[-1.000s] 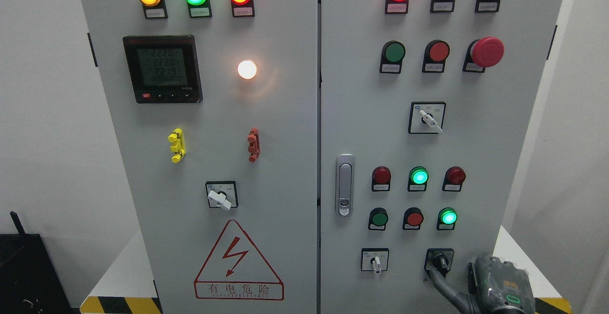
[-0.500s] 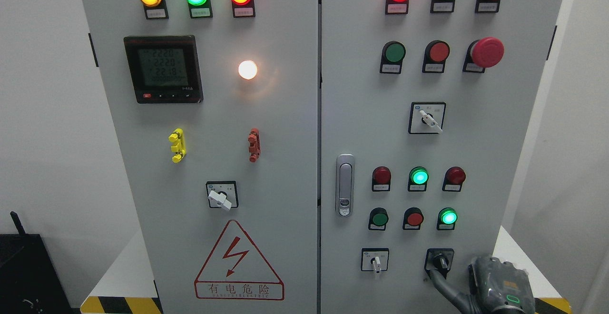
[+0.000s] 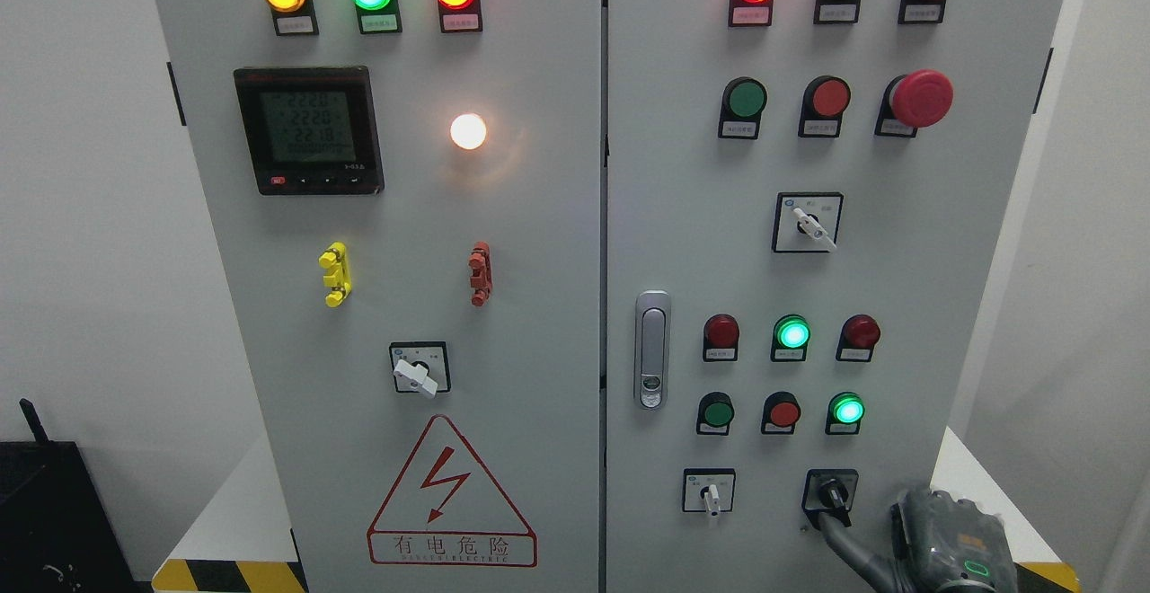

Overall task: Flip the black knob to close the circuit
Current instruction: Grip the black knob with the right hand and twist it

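right hand [image 3: 885,546], finger [image 3: 844,535] touching black knob [image 3: 832,491]

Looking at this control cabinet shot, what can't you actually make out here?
- Head view: right hand cut off by the bottom edge; its grip state is unclear.
- Black knob: one finger reaches it, contact and switch position unclear.
- Labels under the indicator lamps: print too small.
- Left hand: out of frame.

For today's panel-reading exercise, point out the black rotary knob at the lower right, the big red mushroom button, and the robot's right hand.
Black rotary knob [image 3: 831,491], head view: on its handle.
Big red mushroom button [image 3: 922,98], head view: on the cap's centre.
Right hand [image 3: 948,546], head view: on the grey casing.
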